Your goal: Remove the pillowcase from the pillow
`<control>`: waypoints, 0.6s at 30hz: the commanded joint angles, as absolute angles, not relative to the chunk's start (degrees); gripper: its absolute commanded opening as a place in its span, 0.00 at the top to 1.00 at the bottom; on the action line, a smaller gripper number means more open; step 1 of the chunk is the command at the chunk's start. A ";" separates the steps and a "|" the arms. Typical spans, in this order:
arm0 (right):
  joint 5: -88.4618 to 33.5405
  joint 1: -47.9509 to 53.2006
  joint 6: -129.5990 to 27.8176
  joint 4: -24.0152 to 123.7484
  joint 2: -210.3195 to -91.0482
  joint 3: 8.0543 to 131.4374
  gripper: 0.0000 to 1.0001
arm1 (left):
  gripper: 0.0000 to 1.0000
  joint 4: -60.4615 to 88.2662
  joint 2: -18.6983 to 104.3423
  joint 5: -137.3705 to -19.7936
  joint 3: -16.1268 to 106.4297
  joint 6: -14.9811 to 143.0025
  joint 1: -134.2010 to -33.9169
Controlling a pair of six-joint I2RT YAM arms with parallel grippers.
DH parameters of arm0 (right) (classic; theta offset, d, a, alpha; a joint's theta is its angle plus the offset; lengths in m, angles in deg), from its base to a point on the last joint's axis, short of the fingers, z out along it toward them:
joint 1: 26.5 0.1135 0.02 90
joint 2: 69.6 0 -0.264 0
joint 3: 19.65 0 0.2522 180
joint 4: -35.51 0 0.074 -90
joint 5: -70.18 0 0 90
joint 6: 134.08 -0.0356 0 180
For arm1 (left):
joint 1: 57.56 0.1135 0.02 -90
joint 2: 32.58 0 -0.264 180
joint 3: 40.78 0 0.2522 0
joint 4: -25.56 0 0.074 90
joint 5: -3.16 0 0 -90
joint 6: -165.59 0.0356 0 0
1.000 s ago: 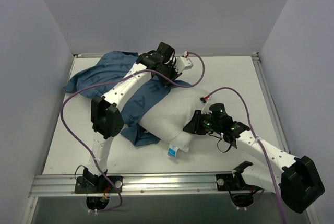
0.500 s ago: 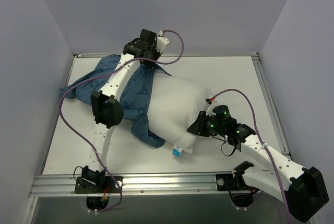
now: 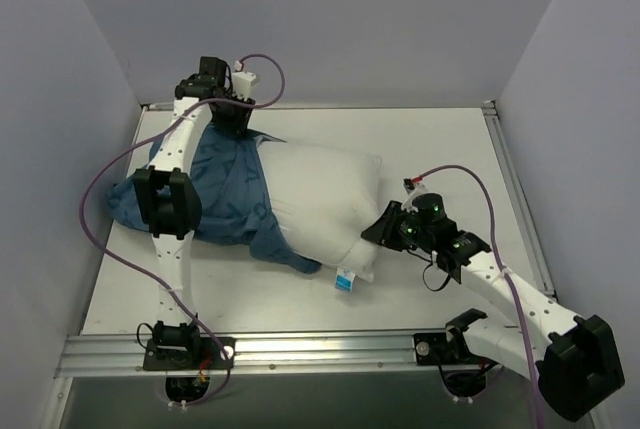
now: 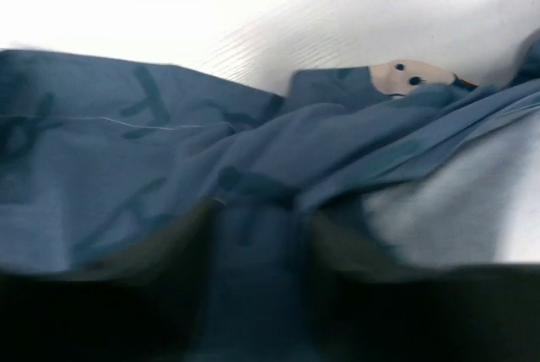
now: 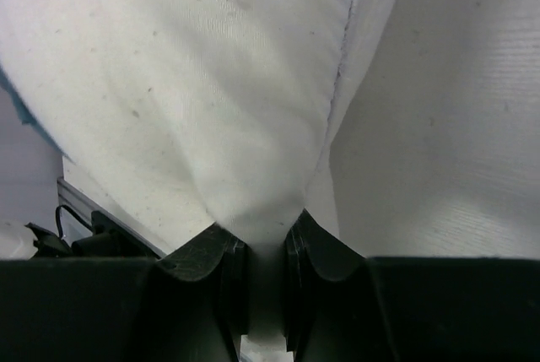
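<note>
Right gripper (image 5: 266,248) pinches a fold of the plump plain white rectangular pillow (image 3: 320,194) at its right end, the jaws closed tight on the cloth. Left gripper (image 3: 232,119) reaches to the far left corner of the white table (image 3: 450,149). In its blurred wrist view, its jaws appear to be opening around a bunched fold of the soft blue printed fabric pillowcase (image 3: 215,189).

The pillowcase lies crumpled on the table's left side and covers only the pillow's left end. A beige mouse face (image 4: 405,78) shows on it. A small blue-and-white tag (image 3: 345,279) hangs at the pillow's near corner.
</note>
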State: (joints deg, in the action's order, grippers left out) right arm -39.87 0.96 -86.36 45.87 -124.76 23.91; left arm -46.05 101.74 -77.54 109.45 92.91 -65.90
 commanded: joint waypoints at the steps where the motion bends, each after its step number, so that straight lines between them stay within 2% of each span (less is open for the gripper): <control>1: -41.44 -0.57 -86.61 55.70 -127.87 25.48 1.00 | 0.31 -35.67 90.32 -78.78 103.69 96.68 -63.00; 2: -40.83 -0.84 -87.05 55.34 -128.48 26.18 1.00 | 0.16 -35.75 88.81 -75.71 102.72 96.68 -63.44; 3: -40.22 -1.10 -87.66 55.34 -129.27 27.06 1.00 | 0.06 -38.36 87.66 -74.12 103.75 96.51 -64.23; 7: -39.42 -3.56 -89.07 55.95 -129.98 31.28 1.00 | 0.06 -50.84 83.79 -64.45 114.56 94.58 -63.19; 10: -39.42 -5.49 -89.16 56.13 -130.95 34.01 1.00 | 0.06 -60.07 78.80 -60.92 116.34 96.32 -60.91; 13: -39.51 -6.02 -89.16 55.95 -132.35 35.68 1.00 | 0.06 -65.88 69.57 -62.32 104.33 101.15 -58.01; 18: -42.05 -6.64 -89.52 52.96 -135.42 36.38 1.00 | 0.06 -65.46 52.87 -68.90 76.82 109.75 -42.90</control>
State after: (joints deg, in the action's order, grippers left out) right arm -40.90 -6.08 -88.92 53.76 -133.83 33.73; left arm -59.40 57.50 -65.22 87.15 102.33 -48.89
